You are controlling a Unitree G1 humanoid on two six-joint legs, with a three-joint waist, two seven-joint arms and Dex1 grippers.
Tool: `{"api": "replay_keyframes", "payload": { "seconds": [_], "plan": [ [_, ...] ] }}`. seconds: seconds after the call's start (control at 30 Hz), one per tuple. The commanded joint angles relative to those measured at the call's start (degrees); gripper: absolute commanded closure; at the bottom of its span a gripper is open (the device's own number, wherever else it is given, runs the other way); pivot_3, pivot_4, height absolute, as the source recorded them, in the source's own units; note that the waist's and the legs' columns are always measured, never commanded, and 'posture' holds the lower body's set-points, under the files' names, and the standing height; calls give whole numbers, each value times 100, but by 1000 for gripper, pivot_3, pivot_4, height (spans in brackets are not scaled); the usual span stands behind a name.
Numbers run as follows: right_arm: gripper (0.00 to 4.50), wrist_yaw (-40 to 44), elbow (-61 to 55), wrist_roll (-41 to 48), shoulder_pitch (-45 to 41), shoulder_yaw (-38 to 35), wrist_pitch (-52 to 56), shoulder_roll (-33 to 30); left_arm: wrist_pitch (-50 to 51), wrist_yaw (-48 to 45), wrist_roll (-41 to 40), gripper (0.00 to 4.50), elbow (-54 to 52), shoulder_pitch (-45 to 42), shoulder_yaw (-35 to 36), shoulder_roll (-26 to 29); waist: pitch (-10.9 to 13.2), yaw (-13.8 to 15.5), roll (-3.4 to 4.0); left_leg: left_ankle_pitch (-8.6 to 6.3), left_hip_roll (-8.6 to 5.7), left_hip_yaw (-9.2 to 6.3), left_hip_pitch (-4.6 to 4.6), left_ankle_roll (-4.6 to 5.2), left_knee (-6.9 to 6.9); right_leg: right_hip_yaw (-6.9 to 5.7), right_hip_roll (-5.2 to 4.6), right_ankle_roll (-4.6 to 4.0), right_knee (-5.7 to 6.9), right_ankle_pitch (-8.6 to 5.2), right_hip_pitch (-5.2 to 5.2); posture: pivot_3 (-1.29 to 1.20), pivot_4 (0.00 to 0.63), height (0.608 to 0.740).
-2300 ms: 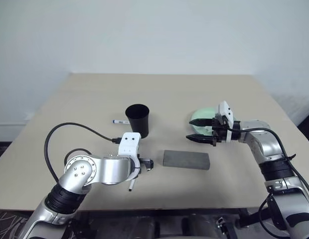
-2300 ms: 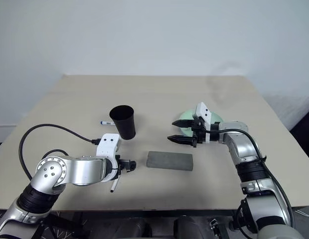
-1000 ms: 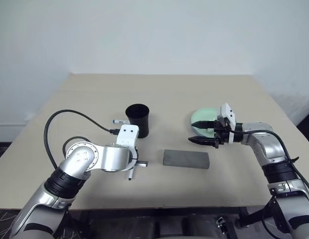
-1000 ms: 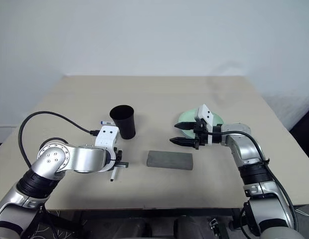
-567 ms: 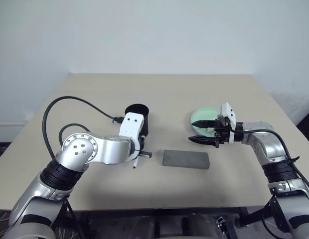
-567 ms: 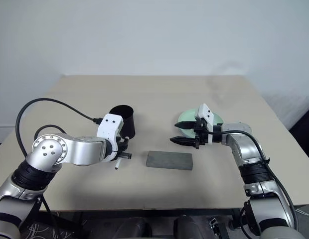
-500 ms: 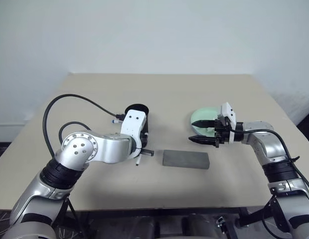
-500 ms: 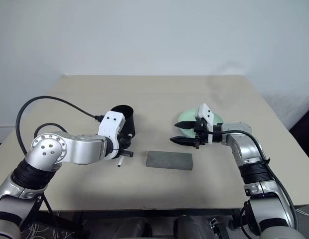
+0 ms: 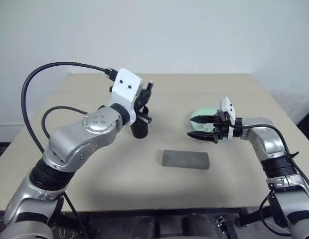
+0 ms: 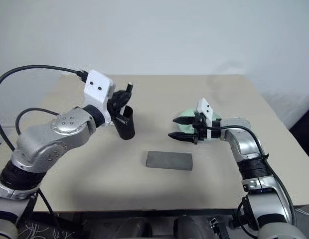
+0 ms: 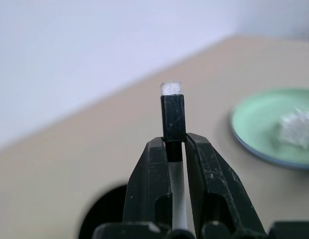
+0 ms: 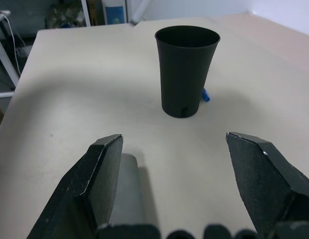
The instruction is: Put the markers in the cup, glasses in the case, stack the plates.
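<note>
While clamped between the pressed-together jaws of the left gripper (image 11: 175, 149), the white-bodied marker (image 11: 173, 124) with its black cap pointing outward hangs in the air just above the black cup (image 10: 125, 124). Stands upright, that cup, on the tabletop (image 9: 219, 89), left of centre. Just behind its base, a sliver of the blue-capped marker (image 12: 205, 94), lying flat. Nearer the front edge, at centre, the grey case (image 9: 186, 159), flat and closed. Off to the right, the mint-green plate (image 11: 274, 127), with a crumpled white tissue (image 11: 298, 128) resting in it; a blue rim peeking from under its edge, as if seated on a second plate, though hard to tell. Just over the near-left side of that plate, the right gripper (image 9: 200, 127), jaws spread wide and holding nothing, pointed leftward toward the cup. Glasses not made out.
</note>
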Motion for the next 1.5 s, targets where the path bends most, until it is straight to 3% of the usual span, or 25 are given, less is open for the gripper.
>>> {"api": "replay_keyframes", "payload": {
  "seconds": [0.03, 0.13, 0.37, 0.63, 1.1, 1.43, 1.5],
  "plan": [
    [897, 25, -40, 68, -200, -136, -80, 10, -1124, -389, 1322, 4462, 370, 121, 337, -219, 0, 3, 0, 1, 1, 0, -1, 2, 0, 0, 0, 0, -1, 0, -2, 0, 0, 740],
    [897, 33, -22, 54, -217, -133, -101, 12, -1837, -497, 2182, 4462, 810, 351, 425, -483, 0, 6, 0, 10, 2, -1, -4, 20, -1, -1, 0, 0, 1, 1, -4, 0, 0, 740],
    [897, 54, 68, 29, -313, -142, -168, -3, -3095, -1003, 3114, 4462, 2000, 550, 597, -1444, -1, 20, -1, 6, 3, -1, -10, 36, 7, -3, -7, 15, 0, 10, -5, 0, 0, 740],
    [897, 46, 129, 19, -340, -163, -254, -39, -4141, -1283, 3734, 4462, 2871, 711, 848, -2200, -2, 18, -1, 2, 8, -1, -23, 45, 9, -3, -9, 18, 4, 14, -20, 0, 0, 740],
    [897, 27, 171, 10, -293, -172, -355, -50, -4615, -1570, 3983, 4462, 3291, 956, 1295, -2762, -4, 21, -1, 1, 10, -3, -86, 48, 36, -7, -13, 14, 6, 64, -74, 0, 0, 740],
    [897, 31, 228, 1, -293, -155, -431, -28, -4622, -1740, 4072, 1099, 3374, 945, 1438, -2907, -4, 19, -1, 3, 10, 0, -86, 52, 51, -11, -12, 20, 7, 70, -70, 0, 0, 740],
    [897, 28, 234, 2, -290, -156, -441, -26, -4604, -1759, 4083, 842, 3378, 931, 1451, -2917, -4, 19, -1, 3, 10, 2, -87, 52, 55, -11, -12, 23, 7, 71, -69, 0, 0, 740]
  ]
}}
